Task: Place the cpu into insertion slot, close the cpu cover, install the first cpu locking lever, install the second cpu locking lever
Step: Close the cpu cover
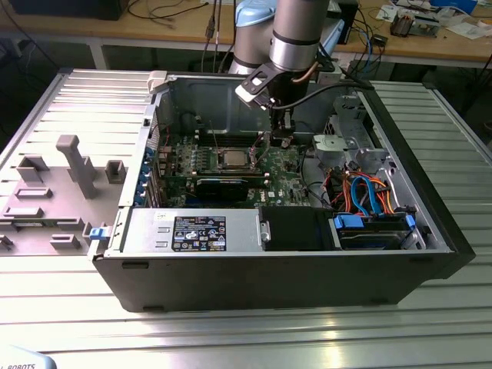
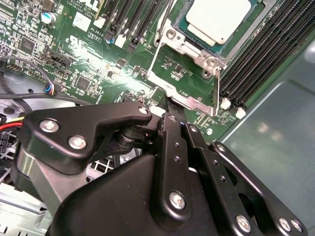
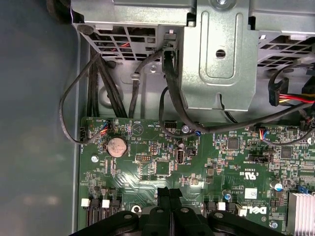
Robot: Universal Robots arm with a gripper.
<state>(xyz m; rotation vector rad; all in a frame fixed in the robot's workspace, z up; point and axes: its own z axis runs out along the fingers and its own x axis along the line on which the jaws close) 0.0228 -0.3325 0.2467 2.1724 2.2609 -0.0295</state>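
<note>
The cpu (image 2: 216, 17), a pale square chip, lies flat in the insertion slot (image 2: 173, 43) on the green board; the exterior view shows the cpu (image 1: 233, 158) mid-board. The silvery cpu cover (image 2: 199, 53) stands open beside the chip. Thin wire levers (image 2: 217, 91) run along the socket's sides. My gripper (image 2: 171, 105) is shut, its black fingers (image 2: 167, 137) pressed together with nothing seen between them. Its tips sit just off the socket's end plate (image 2: 179, 96). In the exterior view the gripper (image 1: 282, 141) hangs to the right of the chip. The gripper (image 3: 170, 192) also appears in the first wrist view.
Long black memory slots (image 2: 261, 54) flank the socket. A black card (image 1: 223, 184) crosses the board in front. Black cables (image 3: 172, 88) and a metal cage (image 3: 216, 54) stand to the right of the board. The power supply (image 1: 192, 231) and drive bay (image 1: 369, 223) fill the case front.
</note>
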